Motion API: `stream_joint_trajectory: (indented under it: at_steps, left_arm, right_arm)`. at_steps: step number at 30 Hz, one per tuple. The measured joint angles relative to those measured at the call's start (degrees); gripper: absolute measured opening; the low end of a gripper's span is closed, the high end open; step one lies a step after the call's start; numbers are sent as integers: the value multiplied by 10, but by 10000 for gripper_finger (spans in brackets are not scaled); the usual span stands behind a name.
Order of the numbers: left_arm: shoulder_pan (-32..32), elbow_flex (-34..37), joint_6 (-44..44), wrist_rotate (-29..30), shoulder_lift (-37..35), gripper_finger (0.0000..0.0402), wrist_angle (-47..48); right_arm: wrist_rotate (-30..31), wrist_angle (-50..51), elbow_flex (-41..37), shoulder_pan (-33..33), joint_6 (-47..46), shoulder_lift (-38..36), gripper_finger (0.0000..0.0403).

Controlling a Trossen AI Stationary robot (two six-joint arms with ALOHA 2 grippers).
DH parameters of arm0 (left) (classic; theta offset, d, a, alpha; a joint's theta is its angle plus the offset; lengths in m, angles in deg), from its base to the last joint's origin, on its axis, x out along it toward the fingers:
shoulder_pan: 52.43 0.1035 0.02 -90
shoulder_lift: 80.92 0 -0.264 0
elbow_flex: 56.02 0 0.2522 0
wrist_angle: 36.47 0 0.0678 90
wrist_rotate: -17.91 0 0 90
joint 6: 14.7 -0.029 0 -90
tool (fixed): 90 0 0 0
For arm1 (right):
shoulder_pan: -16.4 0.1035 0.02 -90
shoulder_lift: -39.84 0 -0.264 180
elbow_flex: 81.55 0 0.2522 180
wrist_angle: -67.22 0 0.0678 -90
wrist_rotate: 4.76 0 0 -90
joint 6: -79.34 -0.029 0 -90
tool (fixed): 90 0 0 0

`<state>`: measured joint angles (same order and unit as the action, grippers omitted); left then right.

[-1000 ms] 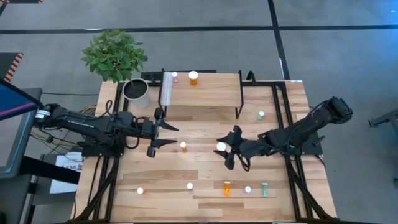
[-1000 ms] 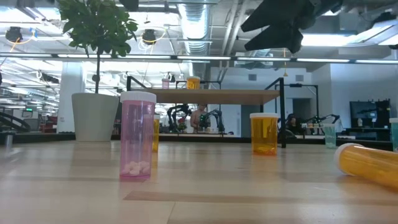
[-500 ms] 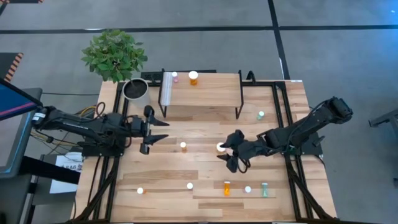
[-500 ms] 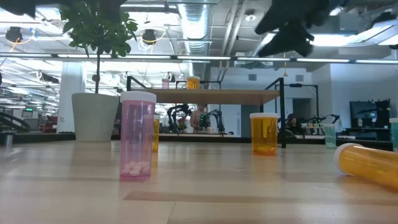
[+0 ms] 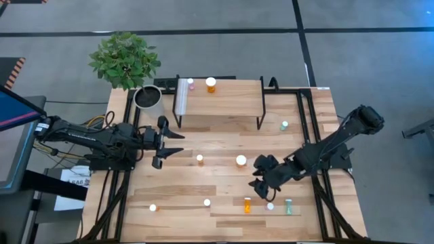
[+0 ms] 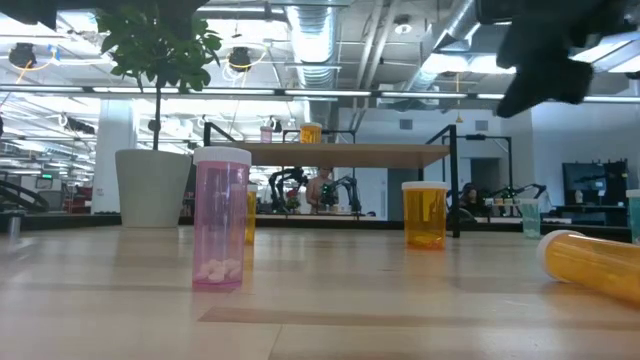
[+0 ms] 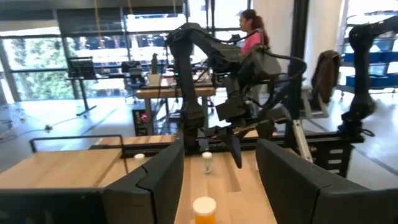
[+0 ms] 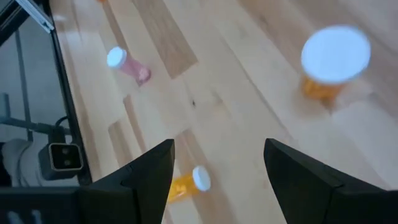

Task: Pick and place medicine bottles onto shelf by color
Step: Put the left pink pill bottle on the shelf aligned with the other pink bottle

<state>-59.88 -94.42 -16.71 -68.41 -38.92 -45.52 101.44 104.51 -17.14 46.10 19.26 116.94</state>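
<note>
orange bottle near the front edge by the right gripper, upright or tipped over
Tipped over. The orange bottle shows its full length from above, and the low view shows it lying on its side.

A leafy green plant point(image 5: 125, 59) stood in a grey-white pot point(image 5: 148, 99) at one back corner of the wooden table point(image 5: 224, 146). Beyond the table, a person in a pink top point(image 7: 251, 32) stood among other workbenches. A black monitor point(image 5: 12, 108) stood just off the table's edge on the plant's side.
</note>
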Motion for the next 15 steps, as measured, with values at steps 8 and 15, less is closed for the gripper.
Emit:
stream_joint_trajectory:
  at_steps: [8,15]
  left_arm:
    - [-17,0,42,-34,24,190,-1]
    - [-61,-2,58,-29,97,190,3]
  right_arm:
    - [66,5,0,34,6,0,269]
    - [95,-20,-3,34,48,0,269]
